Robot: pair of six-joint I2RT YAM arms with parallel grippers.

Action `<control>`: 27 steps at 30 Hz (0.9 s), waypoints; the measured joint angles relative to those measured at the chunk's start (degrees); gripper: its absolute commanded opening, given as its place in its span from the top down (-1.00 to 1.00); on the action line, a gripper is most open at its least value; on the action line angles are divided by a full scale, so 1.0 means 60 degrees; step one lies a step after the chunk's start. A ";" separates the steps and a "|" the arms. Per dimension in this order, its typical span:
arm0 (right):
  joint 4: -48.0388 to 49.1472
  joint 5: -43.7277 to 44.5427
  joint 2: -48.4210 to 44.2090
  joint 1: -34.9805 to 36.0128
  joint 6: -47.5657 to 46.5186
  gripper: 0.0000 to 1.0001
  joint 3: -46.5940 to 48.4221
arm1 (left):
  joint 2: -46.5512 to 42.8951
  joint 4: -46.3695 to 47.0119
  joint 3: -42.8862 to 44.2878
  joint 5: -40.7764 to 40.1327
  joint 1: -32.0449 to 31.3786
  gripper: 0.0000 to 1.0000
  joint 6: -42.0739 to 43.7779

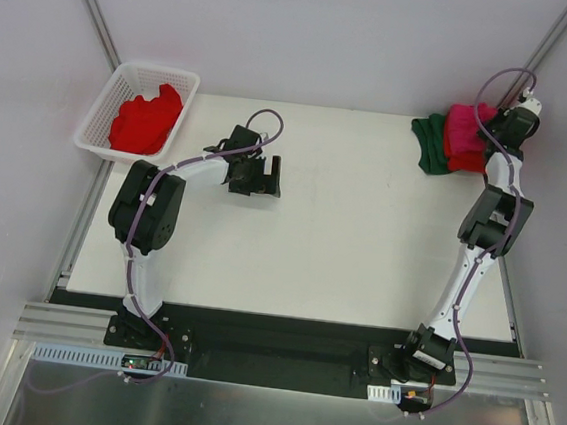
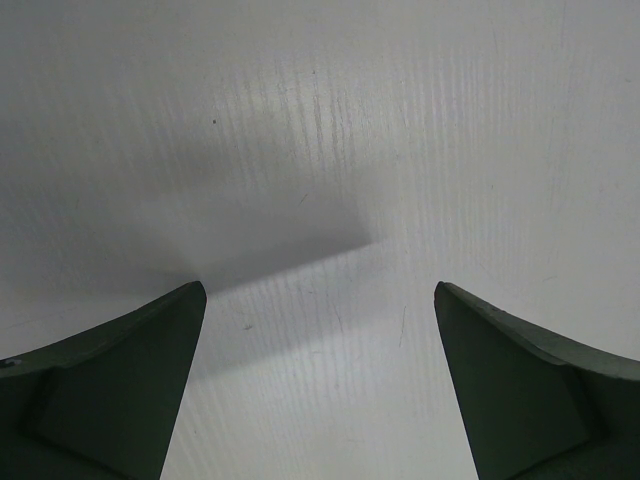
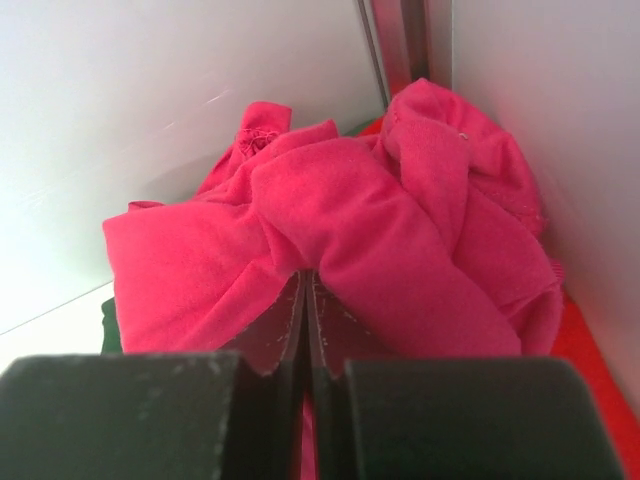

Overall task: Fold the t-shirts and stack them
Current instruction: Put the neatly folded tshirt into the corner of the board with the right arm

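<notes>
White table [image 1: 361,240]: the basket [image 1: 108,105] holds a crumpled red shirt [image 1: 147,121], not yet folded. Far right of the basket, the pink shirt [image 1: 464,128] lies bunched on the green shirt [image 1: 429,144] and the other red shirt [image 1: 466,162], apparently pinched by the pressed-together right fingers [image 3: 285,330]. The left fingers [image 2: 120,380] are spread and empty, just right of the basket. Likely past halfway.

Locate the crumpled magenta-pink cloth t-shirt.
Top view: the magenta-pink t-shirt sits at the white table's far right corner, atop a red shirt and a dark green shirt, pinched by the right gripper.
</notes>
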 measured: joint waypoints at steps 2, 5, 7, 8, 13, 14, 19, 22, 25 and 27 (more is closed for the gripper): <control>0.0004 0.0222 0.0000 0.0047 -0.0087 0.98 0.0000 | 0.0004 0.0004 0.0000 0.0000 0.0000 -0.99 0.0004; 0.0036 0.0426 0.0000 0.0095 -0.0175 0.97 0.0000 | 0.0011 0.0000 0.0000 0.0000 0.0000 -0.98 0.0004; 0.0036 0.0557 0.0000 0.0117 -0.0208 0.98 0.0000 | 0.0015 0.0004 0.0000 0.0000 0.0000 -0.98 0.0004; 0.0047 0.0670 0.0000 0.0131 -0.0215 0.98 0.0000 | 0.0018 0.0004 0.0000 0.0000 0.0000 -0.99 0.0004; 0.0047 0.1020 0.0000 0.0197 -0.0353 0.98 0.0000 | 0.0091 0.0047 0.0076 0.0000 0.0000 -0.99 0.0004; 0.0047 0.1133 0.0000 0.0219 -0.0401 0.98 0.0000 | 0.0106 0.0076 0.0091 0.0000 0.0000 -0.99 0.0004; 0.0051 0.1650 0.0000 0.0346 -0.0656 0.97 0.0000 | 0.0117 0.0087 0.0106 0.0000 0.0000 -0.99 0.0007; 0.0062 0.1778 0.0000 0.0393 -0.0783 0.97 0.0000 | 0.0120 0.0087 0.0106 0.0000 0.0000 -0.99 0.0007; 0.0306 0.1654 -0.0040 0.0397 -0.0794 0.94 -0.0189 | 0.0120 0.0084 0.0106 0.0000 0.0000 -0.99 0.0007; 0.0514 0.1406 -0.0062 0.0382 -0.0765 0.92 -0.0357 | 0.0117 0.0084 0.0106 0.0000 0.0000 -0.99 0.0007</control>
